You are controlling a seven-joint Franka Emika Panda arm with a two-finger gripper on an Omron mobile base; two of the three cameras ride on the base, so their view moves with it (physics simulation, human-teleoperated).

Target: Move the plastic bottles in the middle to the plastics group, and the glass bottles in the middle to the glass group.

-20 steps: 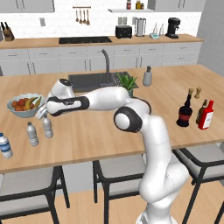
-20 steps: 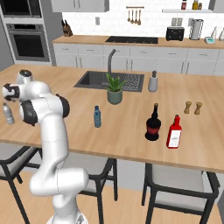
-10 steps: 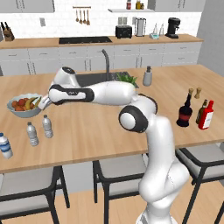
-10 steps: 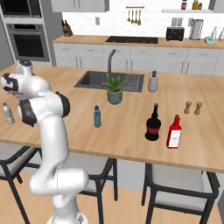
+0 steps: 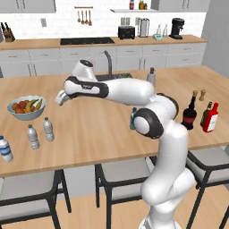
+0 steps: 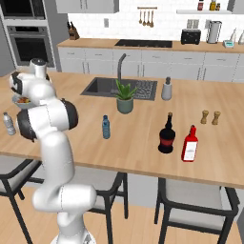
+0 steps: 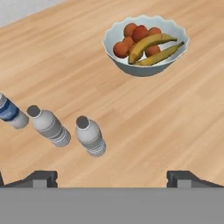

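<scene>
1. Left base view: the gripper (image 5: 60, 99) has lifted up and away from the two small clear bottles (image 5: 48, 129) standing near the fruit bowl (image 5: 27, 108), with the blue-labelled bottle (image 5: 5, 149) further left. One plastic bottle looks delivered.
2. Right base view: the blue-tinted bottle (image 6: 106, 127) waits mid-counter; the black bottle (image 6: 167, 134) already stands beside the red bottle (image 6: 189, 144).
3. Hand view: jaws wide apart and empty above the clear bottles (image 7: 89, 135). The blue-tinted bottle is likely next.
</scene>
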